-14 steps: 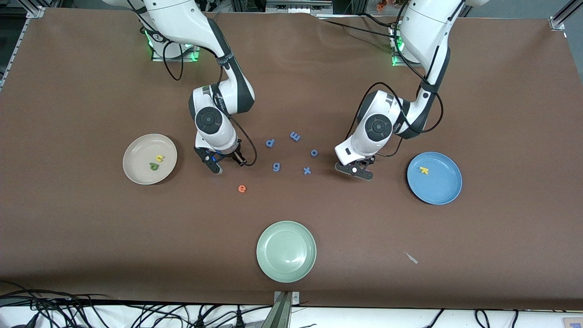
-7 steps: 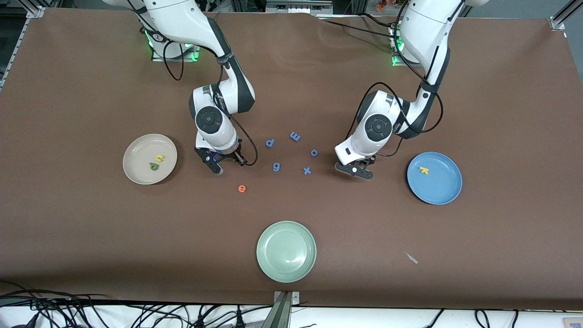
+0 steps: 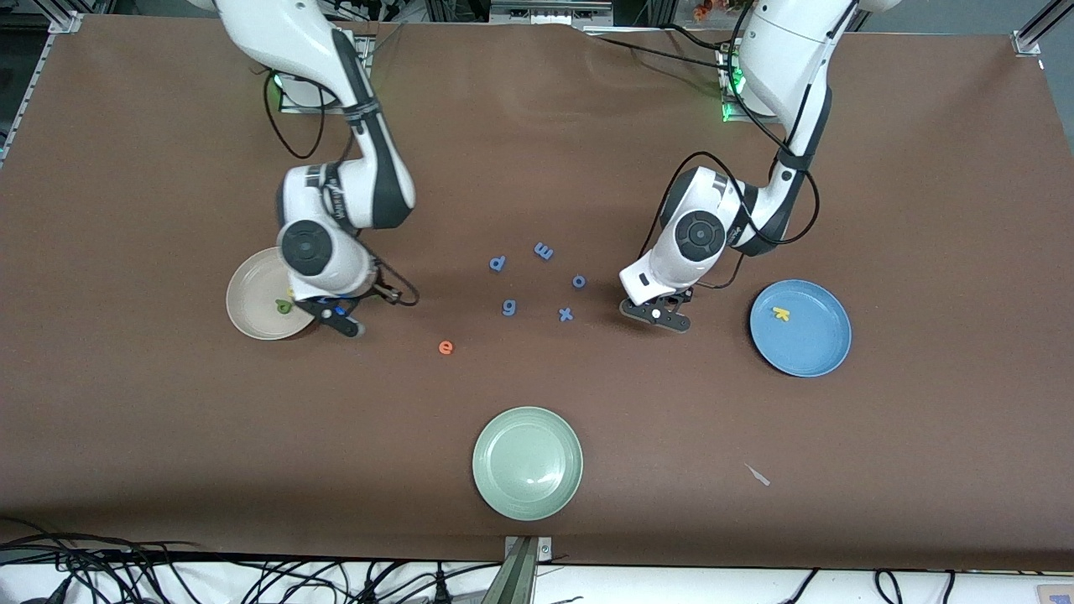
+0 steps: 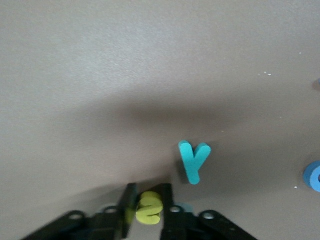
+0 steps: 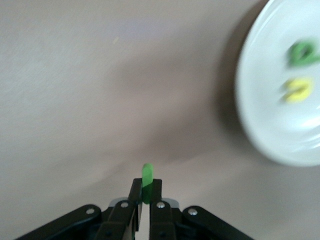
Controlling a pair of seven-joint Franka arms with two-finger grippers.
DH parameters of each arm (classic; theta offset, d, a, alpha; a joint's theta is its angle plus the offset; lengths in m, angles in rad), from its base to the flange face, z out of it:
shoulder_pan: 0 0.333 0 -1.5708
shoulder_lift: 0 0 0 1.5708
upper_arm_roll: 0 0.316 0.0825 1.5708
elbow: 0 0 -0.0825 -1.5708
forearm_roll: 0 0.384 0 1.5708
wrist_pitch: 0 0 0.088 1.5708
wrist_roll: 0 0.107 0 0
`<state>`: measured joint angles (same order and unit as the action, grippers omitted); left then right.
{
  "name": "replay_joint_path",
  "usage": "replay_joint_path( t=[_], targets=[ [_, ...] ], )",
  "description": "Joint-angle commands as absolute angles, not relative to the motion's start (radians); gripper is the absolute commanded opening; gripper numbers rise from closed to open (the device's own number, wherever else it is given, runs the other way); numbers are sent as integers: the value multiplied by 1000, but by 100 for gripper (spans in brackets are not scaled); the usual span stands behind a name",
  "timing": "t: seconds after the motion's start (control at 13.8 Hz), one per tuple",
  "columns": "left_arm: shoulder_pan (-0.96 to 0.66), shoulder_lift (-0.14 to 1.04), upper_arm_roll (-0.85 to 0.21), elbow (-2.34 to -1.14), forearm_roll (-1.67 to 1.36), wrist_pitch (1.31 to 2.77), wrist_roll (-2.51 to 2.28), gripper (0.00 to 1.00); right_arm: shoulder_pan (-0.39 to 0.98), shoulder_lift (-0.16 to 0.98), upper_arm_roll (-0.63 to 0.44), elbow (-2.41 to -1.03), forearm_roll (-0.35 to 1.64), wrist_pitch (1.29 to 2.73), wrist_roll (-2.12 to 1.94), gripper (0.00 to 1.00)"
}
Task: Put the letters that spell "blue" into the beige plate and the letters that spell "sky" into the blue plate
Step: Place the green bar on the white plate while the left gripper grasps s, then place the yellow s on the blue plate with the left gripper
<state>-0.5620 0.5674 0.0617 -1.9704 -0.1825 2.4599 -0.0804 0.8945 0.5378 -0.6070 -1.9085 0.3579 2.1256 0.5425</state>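
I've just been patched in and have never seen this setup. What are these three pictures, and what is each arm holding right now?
The wide picture looks down from across the table at two white robot arms, each ending in a two-finger gripper. The other two pictures come from cameras on the arms' wrists, looking past their own fingers.

The right gripper hangs at the edge of the beige plate, shut on the thin green l. That plate already holds the green b and the yellow u.

The left gripper is low over the table, shut on the yellow s; the teal y lies beside it.

The blue plate holds the yellow k. The orange e, several blue letters and an empty green plate sit mid-table.
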Motion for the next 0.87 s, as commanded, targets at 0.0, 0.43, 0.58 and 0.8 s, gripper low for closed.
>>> replay_joint_path(
  t=[0.0,0.43,0.58,0.8],
  targets=[
    [-566,549,58,-1993,-207,2461,-63,0,905,529,-702,-1921,325,2079,354,1],
    [-477,460,60,-1988,-199,2409,-40,0,778,563,-764,-1950,324,2056,62,1],
    [-392,419,60,-1993,-199,2363,82,0,736,589,-762,-1950,330,2065,-1,9],
    [-234,411,78,-1999,-198,2300,381,0,747,583,-761,-1947,331,2048,8,97]
  ],
)
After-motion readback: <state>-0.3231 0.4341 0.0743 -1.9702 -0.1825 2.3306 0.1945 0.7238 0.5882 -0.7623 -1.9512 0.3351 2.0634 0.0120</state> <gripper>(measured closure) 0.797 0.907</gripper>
